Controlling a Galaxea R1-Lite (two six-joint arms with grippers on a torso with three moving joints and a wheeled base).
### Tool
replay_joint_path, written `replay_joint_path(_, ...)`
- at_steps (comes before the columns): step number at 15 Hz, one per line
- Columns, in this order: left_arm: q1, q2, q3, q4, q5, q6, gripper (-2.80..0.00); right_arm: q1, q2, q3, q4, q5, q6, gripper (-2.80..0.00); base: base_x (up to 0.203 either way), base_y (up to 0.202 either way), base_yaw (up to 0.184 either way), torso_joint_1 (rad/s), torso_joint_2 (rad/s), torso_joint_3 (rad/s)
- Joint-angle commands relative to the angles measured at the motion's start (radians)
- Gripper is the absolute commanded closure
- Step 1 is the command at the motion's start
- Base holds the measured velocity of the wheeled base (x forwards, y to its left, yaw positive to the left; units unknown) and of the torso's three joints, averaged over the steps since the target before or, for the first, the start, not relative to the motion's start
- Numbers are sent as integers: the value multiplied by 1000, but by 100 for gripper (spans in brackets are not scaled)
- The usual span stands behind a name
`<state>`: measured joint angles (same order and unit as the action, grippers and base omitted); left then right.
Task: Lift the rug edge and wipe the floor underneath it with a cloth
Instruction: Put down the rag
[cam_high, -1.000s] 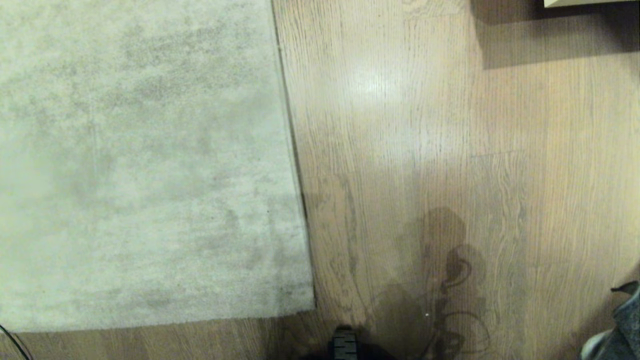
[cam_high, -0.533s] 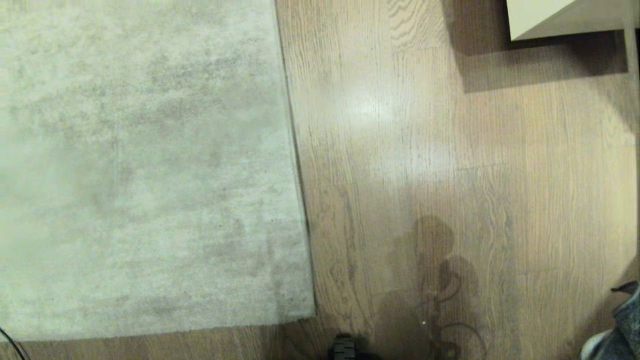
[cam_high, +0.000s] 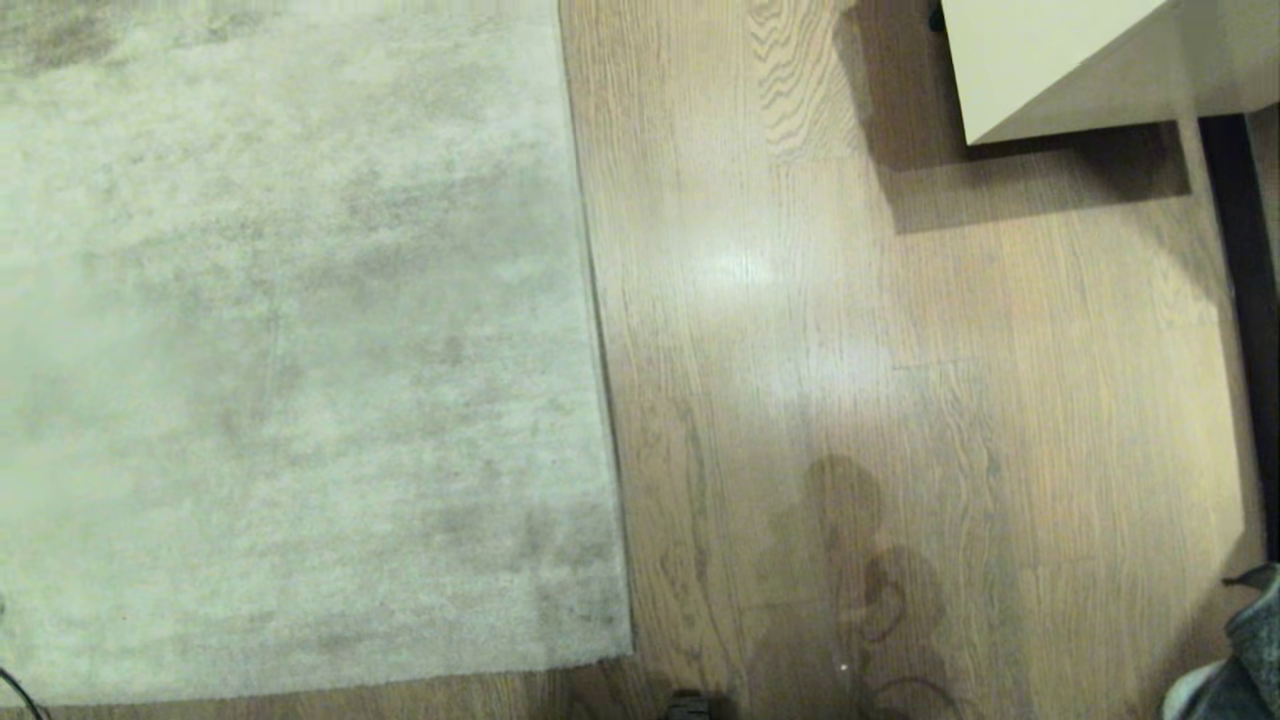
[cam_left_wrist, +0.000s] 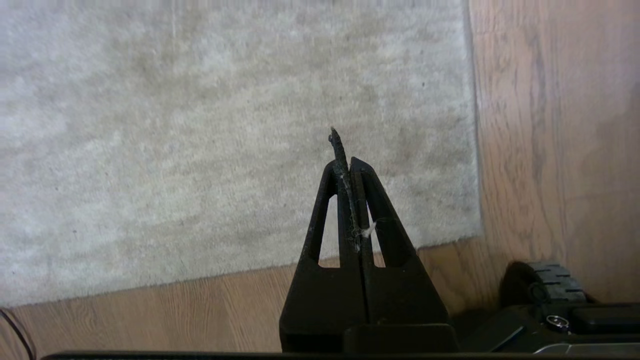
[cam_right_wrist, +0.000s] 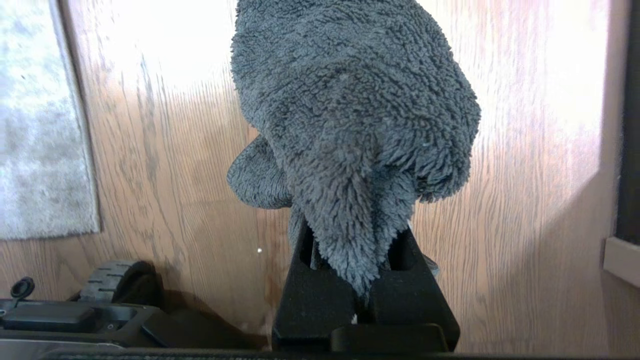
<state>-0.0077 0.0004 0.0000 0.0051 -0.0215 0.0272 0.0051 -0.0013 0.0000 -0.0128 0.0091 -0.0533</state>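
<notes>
Cloth (cam_right_wrist: 350, 115) clamped in right pincer (cam_right_wrist: 360, 250) shows at the wrist and in the head view's bottom right corner

You have the rug (cam_high: 290, 350) lying flat on the floor (cam_high: 850, 400), on your left. The rug edge (cam_high: 595, 330) runs front to back, bare floor to its right. A cabinet corner (cam_high: 1050, 70) stands far right, well apart from the rug.
</notes>
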Motion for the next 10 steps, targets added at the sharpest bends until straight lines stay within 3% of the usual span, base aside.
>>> replay_joint_path(1, 0, 0, 0, -1, 0, 0, 0, 0, 1, 0, -1, 0, 0, 0, 0, 0, 0, 0, 8, 209)
replay_joint_path(10, 0, 0, 0, -1, 3, 3, 0, -1, 1, 0, -1, 0, 0, 0, 0, 0, 0, 2, 4, 201)
